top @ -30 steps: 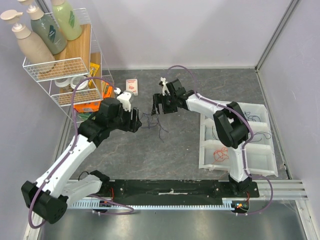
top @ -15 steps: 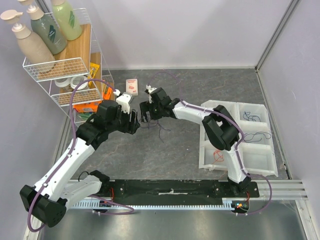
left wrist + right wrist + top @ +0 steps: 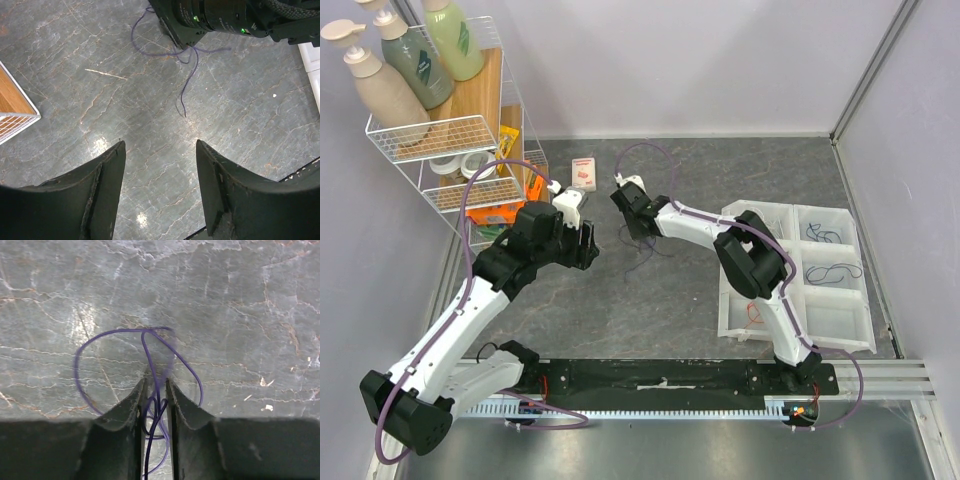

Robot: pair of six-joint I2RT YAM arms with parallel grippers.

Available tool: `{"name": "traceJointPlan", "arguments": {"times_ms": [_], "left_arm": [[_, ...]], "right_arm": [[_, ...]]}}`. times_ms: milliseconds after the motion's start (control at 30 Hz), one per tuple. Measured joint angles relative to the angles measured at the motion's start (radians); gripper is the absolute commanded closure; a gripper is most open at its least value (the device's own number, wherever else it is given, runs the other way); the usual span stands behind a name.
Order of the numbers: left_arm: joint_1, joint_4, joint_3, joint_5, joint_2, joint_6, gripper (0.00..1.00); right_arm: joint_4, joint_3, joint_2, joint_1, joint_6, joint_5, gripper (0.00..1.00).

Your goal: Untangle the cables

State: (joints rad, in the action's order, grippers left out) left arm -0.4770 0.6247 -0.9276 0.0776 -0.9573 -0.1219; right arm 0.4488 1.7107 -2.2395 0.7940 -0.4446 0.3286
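Observation:
A tangle of thin purple and dark blue cables (image 3: 640, 248) lies on the grey table between the two arms. My right gripper (image 3: 631, 226) is lowered onto it. In the right wrist view its jaws (image 3: 156, 385) stand almost together, with several strands bunched in the slim gap. A purple loop (image 3: 100, 340) fans out ahead of the tips. My left gripper (image 3: 590, 243) hovers open just left of the tangle, apart from it. The left wrist view shows its wide jaws (image 3: 160, 150) over bare table. Beyond them the cables (image 3: 189, 65) trail out from under the right gripper (image 3: 185, 30).
A white compartment tray (image 3: 725, 300) stands at the right and holds an orange-red strand (image 3: 757, 312) and dark strands (image 3: 825, 237). A wire rack (image 3: 470, 150) with bottles fills the back left corner. A small white box (image 3: 584, 172) lies behind the grippers.
My right gripper has moved down onto the tangle, and its jaws have gone from wide to nearly together around the strands. The left arm has hardly moved.

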Motion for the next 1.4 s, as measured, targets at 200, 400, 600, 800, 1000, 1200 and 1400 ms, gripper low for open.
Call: {"name": "traceJointPlan", "arguments": {"times_ms": [200, 400, 600, 800, 1000, 1200, 1400], "left_arm": [[0.000, 0.000, 0.000, -0.001, 0.001, 0.000, 0.36], [0.000, -0.003, 0.000, 0.000, 0.000, 0.000, 0.37], [0.000, -0.023, 0.002, 0.000, -0.014, 0.000, 0.37], [0.002, -0.052, 0.018, 0.002, -0.043, 0.000, 0.37], [0.006, -0.060, 0.027, 0.002, -0.064, 0.000, 0.37], [0.004, -0.061, 0.027, 0.003, -0.089, 0.000, 0.38], [-0.011, -0.060, 0.028, 0.003, -0.096, 0.008, 0.38]], "right_arm": [[0.047, 0.029, 0.000, -0.002, 0.051, 0.025, 1.00], [0.060, 0.037, 0.077, -0.020, 0.071, 0.010, 1.00], [0.064, -0.030, 0.345, -0.120, 0.037, 0.013, 1.00], [0.118, -0.128, 0.695, -0.278, 0.001, 0.161, 1.00], [0.294, -0.269, 1.015, -0.384, -0.018, 0.402, 1.00], [0.403, -0.397, 1.117, -0.722, -0.034, 0.452, 1.00], [0.366, -0.526, 1.025, -0.915, -0.034, 0.280, 1.00]]}}
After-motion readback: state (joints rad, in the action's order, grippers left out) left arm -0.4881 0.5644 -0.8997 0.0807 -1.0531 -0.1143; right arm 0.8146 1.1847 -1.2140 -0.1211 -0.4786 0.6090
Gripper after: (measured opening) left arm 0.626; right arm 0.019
